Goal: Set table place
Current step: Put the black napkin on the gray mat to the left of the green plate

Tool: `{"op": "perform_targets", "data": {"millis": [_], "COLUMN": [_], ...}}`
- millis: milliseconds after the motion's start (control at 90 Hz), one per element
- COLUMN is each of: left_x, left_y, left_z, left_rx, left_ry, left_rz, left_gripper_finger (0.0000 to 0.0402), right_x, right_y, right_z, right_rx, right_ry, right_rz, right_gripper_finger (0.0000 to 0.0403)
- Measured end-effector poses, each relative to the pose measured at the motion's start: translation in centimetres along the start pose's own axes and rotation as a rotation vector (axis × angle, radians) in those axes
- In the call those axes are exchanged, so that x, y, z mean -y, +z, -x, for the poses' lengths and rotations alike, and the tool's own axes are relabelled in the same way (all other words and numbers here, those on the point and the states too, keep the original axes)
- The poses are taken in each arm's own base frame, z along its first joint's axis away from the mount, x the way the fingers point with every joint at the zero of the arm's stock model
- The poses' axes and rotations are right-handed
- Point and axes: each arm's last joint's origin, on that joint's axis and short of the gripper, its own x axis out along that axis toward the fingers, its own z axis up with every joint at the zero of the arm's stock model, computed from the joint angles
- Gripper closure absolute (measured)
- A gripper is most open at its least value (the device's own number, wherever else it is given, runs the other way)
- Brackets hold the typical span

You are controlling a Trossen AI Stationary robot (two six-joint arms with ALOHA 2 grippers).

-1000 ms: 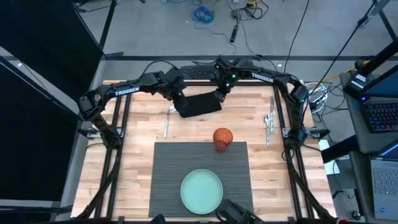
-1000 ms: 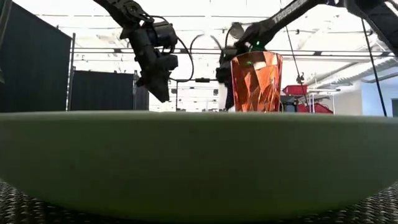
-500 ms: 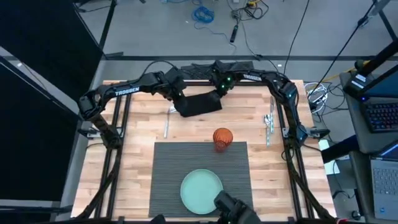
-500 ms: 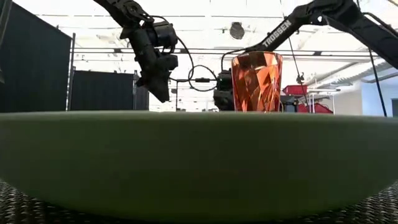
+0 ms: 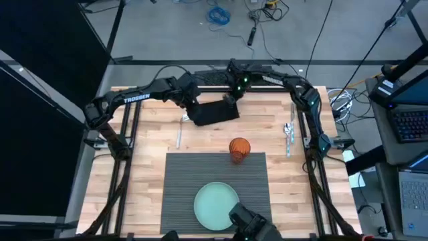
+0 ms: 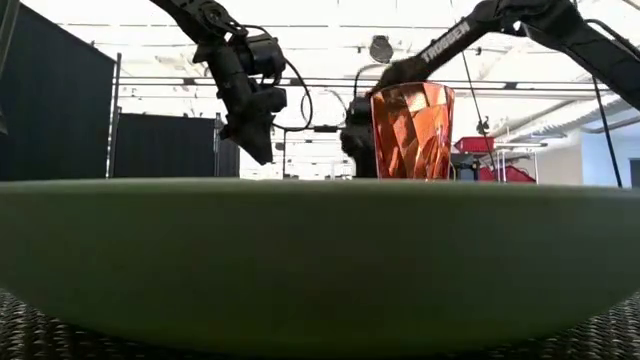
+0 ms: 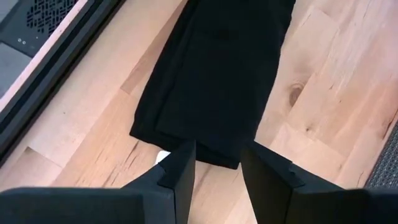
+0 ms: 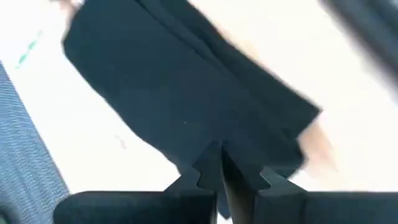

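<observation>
Both arms were found at the far side of the wooden tabletop (image 5: pixel 150 144), one at each end of the folded black cloth napkin (image 5: pixel 215 112). The left gripper (image 7: pixel 217 163) hovered over the napkin's nearer short edge with its fingers apart, that edge lying just ahead of and between the fingertips; nothing was held. The spread appeared chosen to straddle the cloth edge for a pinch. The right gripper (image 8: pixel 219 155) stood at the napkin's opposite end with its fingers together. No cloth showed between the tips, and the napkin lay directly beyond them; whether a fold was caught there could not be told.

The dark grey ribbed placemat (image 5: pixel 177 181) lay well apart from both grippers, on the near half of the table, squared to the table edge. It carried the pale green plate (image 5: pixel 217 205) at its near middle and the faceted orange tumbler (image 5: pixel 239 148) at its far right corner, an arrangement consistent with a place setting part-built.

A fork (image 5: pixel 178 137) lay on bare wood just below the left gripper's position. A spoon and knife (image 5: pixel 289 134) lay together by the right table edge, away from the right gripper.

In my judgement the napkin was the item in hand, with the cutlery not yet placed.
</observation>
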Motion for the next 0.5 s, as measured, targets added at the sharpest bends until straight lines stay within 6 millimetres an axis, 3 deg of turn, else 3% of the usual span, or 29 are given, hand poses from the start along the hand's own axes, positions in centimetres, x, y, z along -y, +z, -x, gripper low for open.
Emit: {"op": "perform_targets", "data": {"millis": [233,500], "left_x": [-1.5,-7.1], "left_y": [-0.1,0.8], "left_z": [0.2,0.1], "left_rx": [-0.004,-0.052], "left_ry": [-0.042,-0.157], "left_rz": [0.063,0.327], "left_gripper_finger": [0.0291,0.0291], "right_x": [-2.7,-3.6], "right_y": [1.0,-0.8], "right_z": [5.9,11.3], "right_rx": [-0.039,-0.05], "right_ry": [-0.001,-0.008], "right_rz": [0.097,0.183], "right_gripper_finger": [0.0403,0.039]}}
